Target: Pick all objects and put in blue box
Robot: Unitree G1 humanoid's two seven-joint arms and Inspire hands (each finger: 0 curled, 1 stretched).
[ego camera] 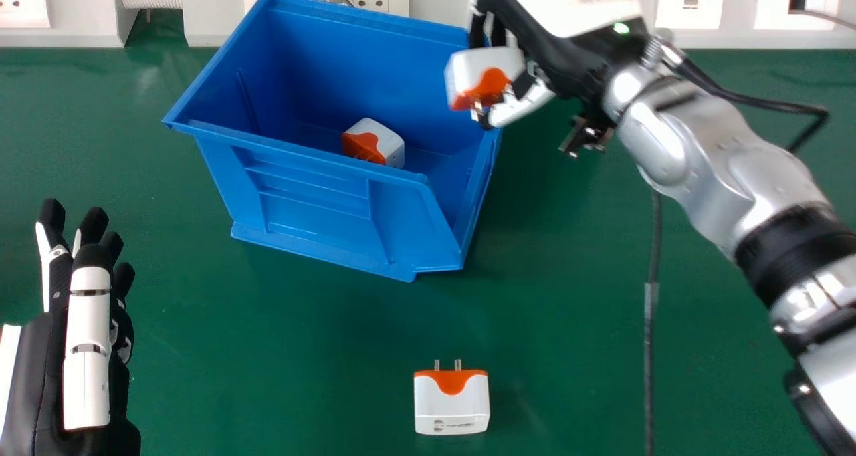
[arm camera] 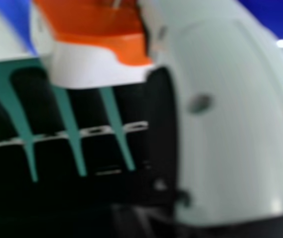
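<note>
1 held adapter [ego camera: 468,71] is pinched in right hand [ego camera: 560,56], by blue box [ego camera: 307,205] right rim; 1 boxed adapter [ego camera: 384,140], 1 loose adapter [ego camera: 451,406] near. Left hand [ego camera: 88,335] near left, fingers extended. Shift left past rim, lower, release.

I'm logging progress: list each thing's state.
Blue bin: upright, open, one adapter inside
Binned plug adapter: resting inside, unheld
Held plug adapter: pinched in right hand
Table plug adapter: lying loose, prongs away from robot
Right hand: gripping an adapter
Left hand: open, empty
</note>
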